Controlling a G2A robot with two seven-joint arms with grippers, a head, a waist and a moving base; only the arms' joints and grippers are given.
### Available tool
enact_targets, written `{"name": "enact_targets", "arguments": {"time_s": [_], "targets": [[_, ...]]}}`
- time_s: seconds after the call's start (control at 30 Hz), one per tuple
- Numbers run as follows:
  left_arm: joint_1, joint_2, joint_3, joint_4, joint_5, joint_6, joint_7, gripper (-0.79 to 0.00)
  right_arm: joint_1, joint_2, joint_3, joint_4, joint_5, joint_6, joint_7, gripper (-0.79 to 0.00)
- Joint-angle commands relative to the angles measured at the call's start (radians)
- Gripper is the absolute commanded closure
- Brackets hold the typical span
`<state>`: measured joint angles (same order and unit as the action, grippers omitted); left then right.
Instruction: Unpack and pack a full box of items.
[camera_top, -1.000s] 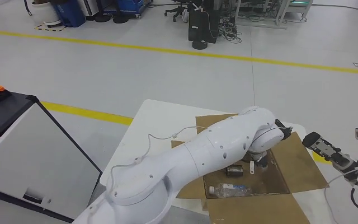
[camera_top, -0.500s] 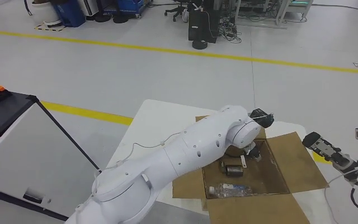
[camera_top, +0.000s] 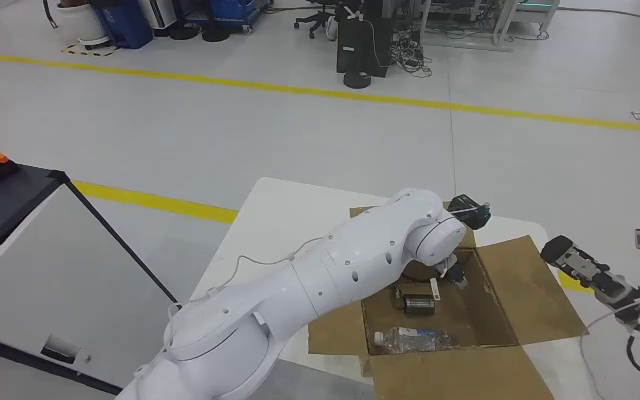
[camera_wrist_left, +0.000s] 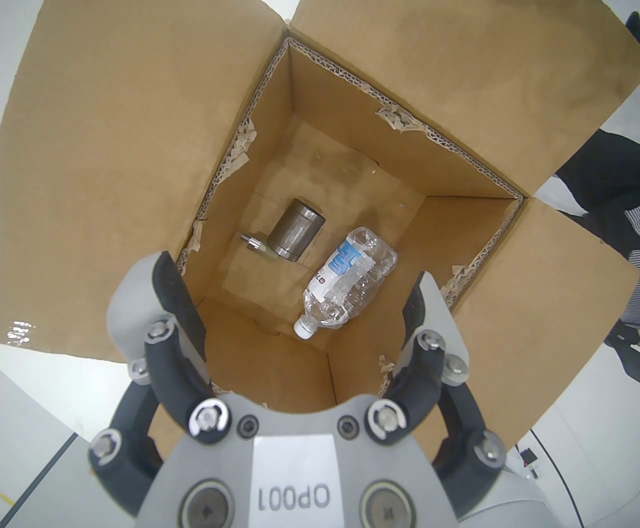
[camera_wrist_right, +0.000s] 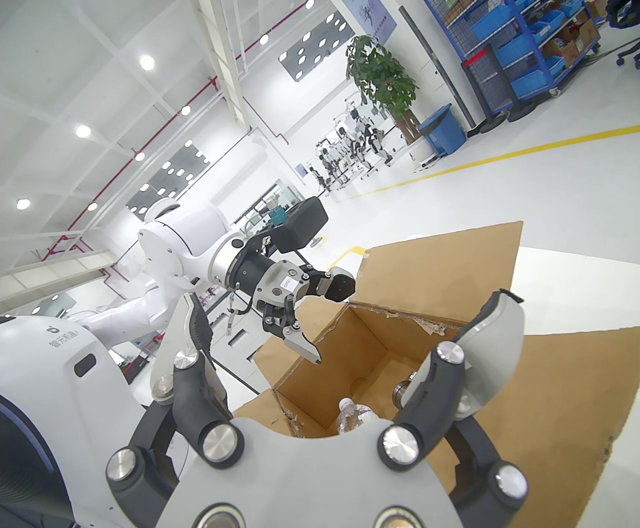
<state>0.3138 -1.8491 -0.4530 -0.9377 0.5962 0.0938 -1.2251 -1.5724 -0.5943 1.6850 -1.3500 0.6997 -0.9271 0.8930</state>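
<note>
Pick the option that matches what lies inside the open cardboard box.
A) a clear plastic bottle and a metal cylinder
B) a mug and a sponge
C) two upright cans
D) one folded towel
A: the left wrist view looks straight down into the box, where a clear plastic bottle lies on its side beside a metal cylinder on the box floor.
</note>
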Motion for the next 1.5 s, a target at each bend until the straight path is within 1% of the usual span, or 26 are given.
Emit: {"name": "enact_targets", "arguments": {"time_s": [0.0, 0.33, 0.4, 0.47, 0.57, 0.7, 0.8, 0.87, 0.93, 0.97, 1.07, 1.13, 1.47], "targets": [[0.000, 0.000, 0.000, -0.001, 0.000, 0.000, 0.000, -0.785, 0.000, 0.000, 0.000, 0.000, 0.000, 0.000, 0.000, -0.785], [0.003, 0.001, -0.002, -0.002, 0.001, 0.000, 0.010, -0.785, 0.000, 0.000, 0.000, 0.000, 0.000, 0.000, 0.000, -0.785], [0.017, 0.005, -0.017, -0.016, 0.003, 0.002, 0.042, -0.785, 0.000, 0.000, 0.000, 0.000, 0.000, 0.000, 0.000, -0.785], [0.019, 0.014, -0.039, -0.043, 0.012, 0.012, 0.039, -0.785, 0.000, 0.000, 0.000, 0.000, 0.000, 0.000, 0.000, -0.785], [0.024, 0.031, -0.075, -0.105, 0.037, 0.042, 0.013, -0.785, 0.000, 0.000, 0.000, 0.000, 0.000, 0.000, 0.000, -0.785], [0.057, 0.061, -0.150, -0.225, 0.062, 0.144, -0.039, -0.785, 0.000, 0.000, 0.000, 0.000, 0.000, 0.000, 0.000, -0.785], [0.117, 0.088, -0.213, -0.336, 0.078, 0.237, -0.070, -0.785, 0.000, 0.000, 0.000, 0.000, 0.000, 0.000, 0.000, -0.785], [0.172, 0.104, -0.260, -0.414, 0.075, 0.314, -0.088, -0.785, 0.000, 0.000, 0.000, 0.000, 0.000, 0.000, 0.000, -0.785], [0.222, 0.118, -0.288, -0.497, 0.075, 0.360, -0.120, -0.785, 0.000, 0.000, 0.000, 0.000, 0.000, 0.000, 0.000, -0.785], [0.255, 0.122, -0.312, -0.535, 0.048, 0.386, -0.115, -0.785, 0.000, 0.000, 0.000, 0.000, 0.000, 0.000, 0.000, -0.785], [0.319, 0.133, -0.329, -0.621, 0.017, 0.400, -0.101, -0.785, 0.000, 0.000, 0.000, 0.000, 0.000, 0.000, 0.000, -0.785], [0.339, 0.138, -0.329, -0.652, 0.011, 0.408, -0.093, -0.785, 0.000, 0.000, 0.000, 0.000, 0.000, 0.000, 0.000, -0.785], [0.339, 0.138, -0.329, -0.652, 0.011, 0.408, -0.093, -0.785, 0.000, 0.000, 0.000, 0.000, 0.000, 0.000, 0.000, -0.785]]}}
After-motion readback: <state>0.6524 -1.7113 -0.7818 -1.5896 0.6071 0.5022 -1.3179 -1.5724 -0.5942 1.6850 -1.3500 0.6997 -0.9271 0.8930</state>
